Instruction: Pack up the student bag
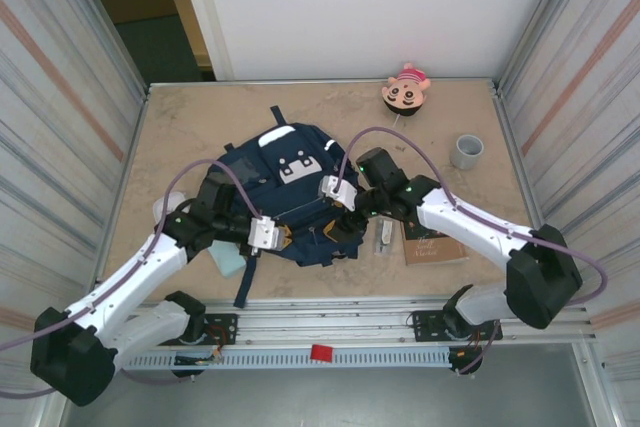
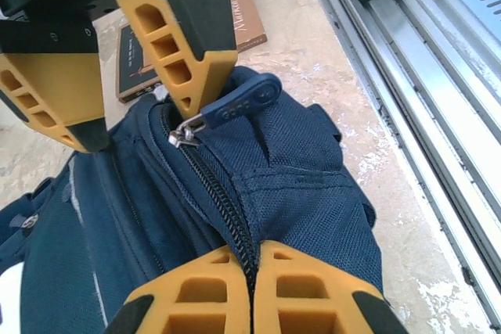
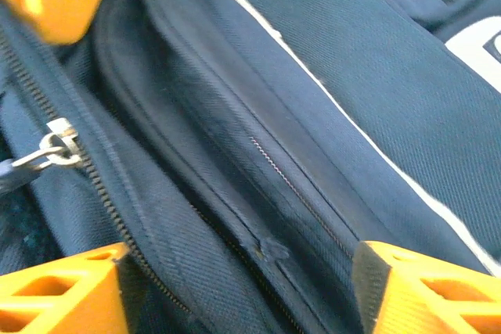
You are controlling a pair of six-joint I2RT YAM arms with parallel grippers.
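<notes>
1. Left gripper [image 2: 250, 262]: pads pressed together, pinching the student bag [image 1: 290, 182] at its zipper [image 2: 215, 193].
2. Bag: navy with white trim, lying flat mid-table between both arms; zipper looks meshed.
3. Right gripper [image 2: 137, 127]: jaws apart, over the zipper's far end.
4. Zipper pull [image 2: 239, 101]: just outside a right finger. The zipper's long axis runs from the left pinch to the right gripper, which is nearer the pull.

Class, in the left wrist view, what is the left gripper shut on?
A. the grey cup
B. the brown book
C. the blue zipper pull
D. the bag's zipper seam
D: the left gripper is pressed shut on the bag, whose zipper runs in between its fingers.
</notes>
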